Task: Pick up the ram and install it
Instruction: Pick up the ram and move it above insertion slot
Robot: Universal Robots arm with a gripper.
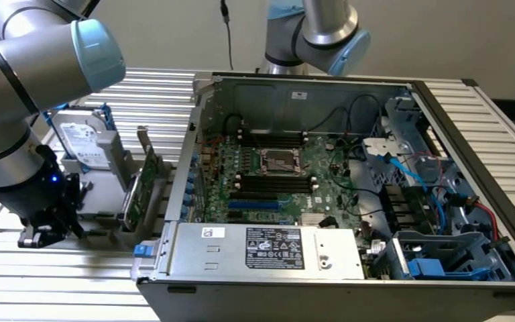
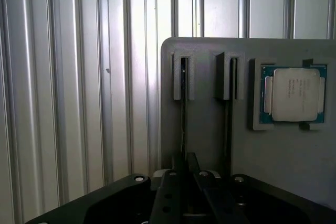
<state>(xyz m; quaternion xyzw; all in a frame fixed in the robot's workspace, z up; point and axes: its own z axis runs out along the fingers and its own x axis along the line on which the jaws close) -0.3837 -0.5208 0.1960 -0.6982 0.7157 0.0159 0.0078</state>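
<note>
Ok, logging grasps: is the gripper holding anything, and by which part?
Cannot be told. The gripper sits around the middle of the ram, which stands on edge in the gray holder; whether it grips is unclear.

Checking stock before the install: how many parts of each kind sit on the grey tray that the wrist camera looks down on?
ram sticks, standing on edge in their brackets: 2
processor chip: 1
Total: 3
</note>
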